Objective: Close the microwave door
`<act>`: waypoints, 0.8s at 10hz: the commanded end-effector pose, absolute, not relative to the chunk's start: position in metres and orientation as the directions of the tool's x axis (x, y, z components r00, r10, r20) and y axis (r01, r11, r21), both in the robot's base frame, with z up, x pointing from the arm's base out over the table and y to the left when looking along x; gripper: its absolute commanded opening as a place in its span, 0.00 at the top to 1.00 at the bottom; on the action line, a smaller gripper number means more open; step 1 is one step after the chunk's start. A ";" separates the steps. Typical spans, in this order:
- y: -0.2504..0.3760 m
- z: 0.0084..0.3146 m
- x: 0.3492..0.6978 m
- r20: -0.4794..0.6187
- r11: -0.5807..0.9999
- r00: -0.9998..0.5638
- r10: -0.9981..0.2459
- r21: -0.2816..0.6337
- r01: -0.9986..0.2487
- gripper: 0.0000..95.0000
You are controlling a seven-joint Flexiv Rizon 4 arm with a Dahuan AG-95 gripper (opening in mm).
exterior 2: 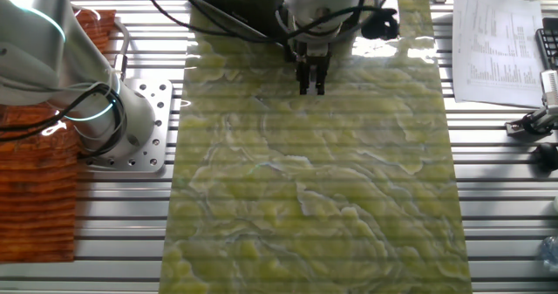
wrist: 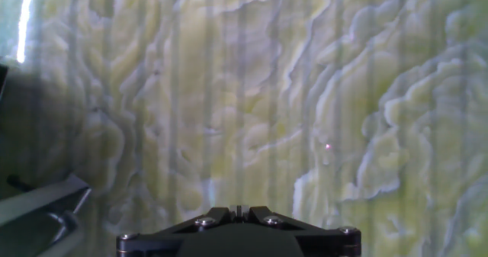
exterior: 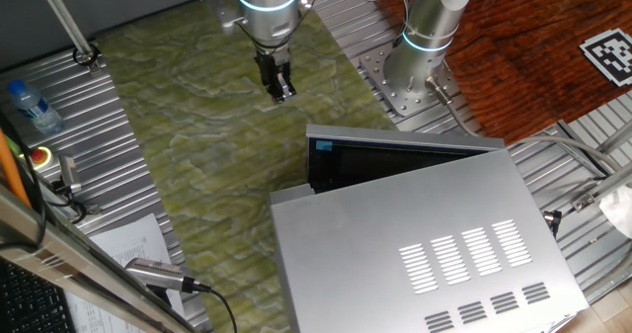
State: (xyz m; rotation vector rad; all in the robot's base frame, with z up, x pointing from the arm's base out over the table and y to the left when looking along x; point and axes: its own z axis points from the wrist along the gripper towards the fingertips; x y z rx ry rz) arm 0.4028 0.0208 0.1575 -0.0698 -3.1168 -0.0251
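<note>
The microwave [exterior: 425,254] is a large silver-grey box with slit vents on top, at the lower right of one fixed view. The microwave door [exterior: 405,138] stands ajar at the box's far side, hinged on the right. Its dark inner face [exterior: 395,165] shows, with a small blue mark at the left end. My gripper [exterior: 281,88] hangs above the green mat, up and left of the door's free end and well apart from it. Its fingers are together and empty. It also shows in the other fixed view [exterior 2: 313,86] and the hand view [wrist: 239,210]. The microwave is out of the other fixed view.
The green marbled mat [exterior: 197,125] covers the table's middle. The arm's base [exterior: 410,81] stands behind the microwave. A water bottle [exterior: 28,106] and a red button [exterior: 41,156] are at the left edge, with papers [exterior 2: 501,41] nearby. A grey metal edge [wrist: 46,203] shows low left in the hand view.
</note>
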 end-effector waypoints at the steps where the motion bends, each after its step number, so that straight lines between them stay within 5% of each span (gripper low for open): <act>1: 0.034 0.162 0.387 0.032 0.997 -0.997 0.070 0.043 0.071 1.00; 8: 0.047 0.160 0.383 0.005 0.998 -0.998 0.055 0.030 0.055 1.00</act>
